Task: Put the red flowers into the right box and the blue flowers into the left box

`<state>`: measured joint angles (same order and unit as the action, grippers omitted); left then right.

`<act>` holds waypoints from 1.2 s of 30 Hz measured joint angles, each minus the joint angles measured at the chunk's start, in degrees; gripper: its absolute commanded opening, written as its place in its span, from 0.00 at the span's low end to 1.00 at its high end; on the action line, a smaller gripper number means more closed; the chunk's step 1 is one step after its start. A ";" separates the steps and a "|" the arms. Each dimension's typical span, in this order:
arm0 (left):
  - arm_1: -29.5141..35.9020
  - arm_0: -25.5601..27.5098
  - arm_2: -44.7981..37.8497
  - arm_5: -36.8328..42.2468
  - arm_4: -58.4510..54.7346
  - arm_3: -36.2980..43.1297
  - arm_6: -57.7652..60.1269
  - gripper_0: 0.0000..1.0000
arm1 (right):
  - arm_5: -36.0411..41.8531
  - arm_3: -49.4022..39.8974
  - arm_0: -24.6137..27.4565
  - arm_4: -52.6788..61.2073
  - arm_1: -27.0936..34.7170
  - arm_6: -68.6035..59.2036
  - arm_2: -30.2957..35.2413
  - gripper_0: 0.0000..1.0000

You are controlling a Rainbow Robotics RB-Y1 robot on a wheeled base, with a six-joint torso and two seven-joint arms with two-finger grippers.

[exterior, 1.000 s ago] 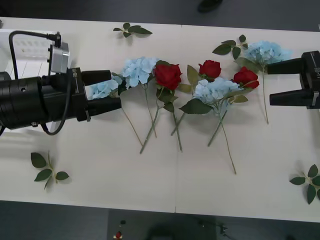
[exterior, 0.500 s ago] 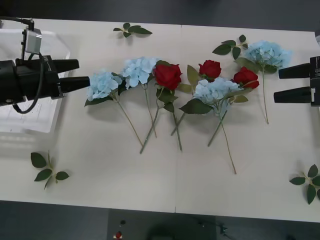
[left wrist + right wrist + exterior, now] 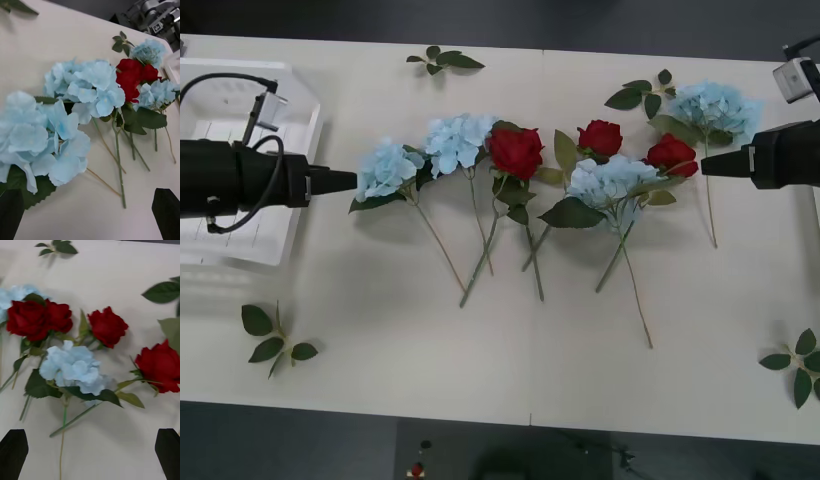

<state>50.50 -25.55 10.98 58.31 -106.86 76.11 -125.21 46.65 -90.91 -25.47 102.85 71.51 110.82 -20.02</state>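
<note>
Four red flowers (image 3: 516, 150) (image 3: 599, 136) (image 3: 671, 153) and several blue flowers (image 3: 387, 167) (image 3: 460, 138) lie in a row across the white table. My left gripper (image 3: 342, 182) is open, its tip just left of the leftmost blue flower (image 3: 41, 142) and not touching it. The left box (image 3: 298, 238), a translucent white bin, sits under the left arm. Open as well, my right gripper (image 3: 710, 165) hovers right of the rightmost rose (image 3: 161, 369), below the far-right blue flower (image 3: 715, 105). A pale edge of the right box (image 3: 173, 64) shows beyond the flowers.
Loose green leaf sprigs lie at the back (image 3: 442, 60), front left (image 3: 272, 338) and front right (image 3: 798, 368). Flower stems (image 3: 480, 255) trail toward the table's front edge, where bare tabletop (image 3: 380, 350) offers room.
My left arm has drawn back to the left, off the leftmost blue flower, uncovering the bin. Both wrists have rolled, so each gripper's fingers now line up as one tip. No flower was lifted.
</note>
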 measured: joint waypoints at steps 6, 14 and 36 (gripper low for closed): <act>-4.24 2.03 0.00 0.01 6.44 -0.01 9.36 1.00 | -0.07 10.27 -6.79 -3.43 -0.99 -6.28 -4.81 1.00; -7.96 3.57 0.00 0.01 16.42 -0.58 22.70 1.00 | -0.09 23.14 -14.81 -8.00 -4.53 -13.36 -9.31 1.00; -14.34 0.56 0.11 0.74 52.73 16.24 58.10 1.00 | -1.21 45.39 -26.47 -40.67 -24.47 -29.15 -9.75 1.00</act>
<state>36.15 -24.99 11.10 59.05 -54.13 92.35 -67.11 45.44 -45.51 -51.94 62.18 47.04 81.67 -29.77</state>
